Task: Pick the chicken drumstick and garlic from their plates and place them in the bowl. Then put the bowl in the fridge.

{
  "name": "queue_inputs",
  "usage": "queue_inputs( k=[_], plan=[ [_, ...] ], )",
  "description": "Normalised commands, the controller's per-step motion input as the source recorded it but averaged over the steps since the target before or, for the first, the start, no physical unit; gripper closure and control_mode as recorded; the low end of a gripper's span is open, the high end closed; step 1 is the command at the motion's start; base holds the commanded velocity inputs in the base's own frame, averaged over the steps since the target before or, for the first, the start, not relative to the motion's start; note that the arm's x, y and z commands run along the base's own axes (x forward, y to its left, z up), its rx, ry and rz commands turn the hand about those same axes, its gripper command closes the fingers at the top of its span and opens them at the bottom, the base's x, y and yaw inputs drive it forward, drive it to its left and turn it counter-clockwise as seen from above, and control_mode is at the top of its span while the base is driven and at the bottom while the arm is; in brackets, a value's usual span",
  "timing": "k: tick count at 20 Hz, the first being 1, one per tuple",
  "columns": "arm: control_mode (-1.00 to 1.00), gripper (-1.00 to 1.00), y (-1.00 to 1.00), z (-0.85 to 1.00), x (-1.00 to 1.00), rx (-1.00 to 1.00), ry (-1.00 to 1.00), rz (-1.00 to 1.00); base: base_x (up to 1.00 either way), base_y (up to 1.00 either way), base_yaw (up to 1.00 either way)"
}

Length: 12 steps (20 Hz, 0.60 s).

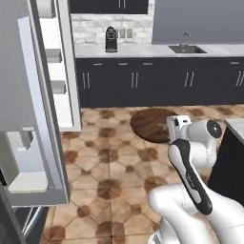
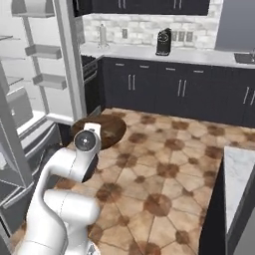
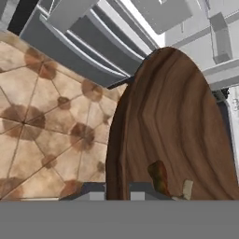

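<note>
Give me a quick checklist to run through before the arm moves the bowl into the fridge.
1. Bowl carried by the arm, above the floor: ok.
2. Drumstick in the bowl: ok.
3. Garlic in the bowl: ok, a small pale piece lies beside the drumstick.
4. Fridge door open, shelves showing: ok.
5. Gripper shut firmly on the bowl's rim: ok, the fingertips are closed on it.
6. Bowl already inside the fridge: not ok, it hangs over the tiles in front of it.

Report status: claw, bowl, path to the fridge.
Claw shut on bowl, carried above the floor. Drumstick and garlic inside. Fridge open ahead, nothing between.
</note>
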Motion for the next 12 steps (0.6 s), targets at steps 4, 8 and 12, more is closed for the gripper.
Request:
queue_inputs(
  k=[4, 8, 12],
  plan=[
    [1.0, 1.0, 0.0, 0.0, 0.0, 0.0, 0.0, 0.0, 0.01, -0.1, 0.72],
    [1.0, 1.0, 0.0, 0.0, 0.0, 0.0, 0.0, 0.0, 0.31, -0.23, 0.53],
    [1.0, 1.0, 0.0, 0.0, 0.0, 0.0, 0.0, 0.0, 0.43, -0.41, 0.31]
  ],
)
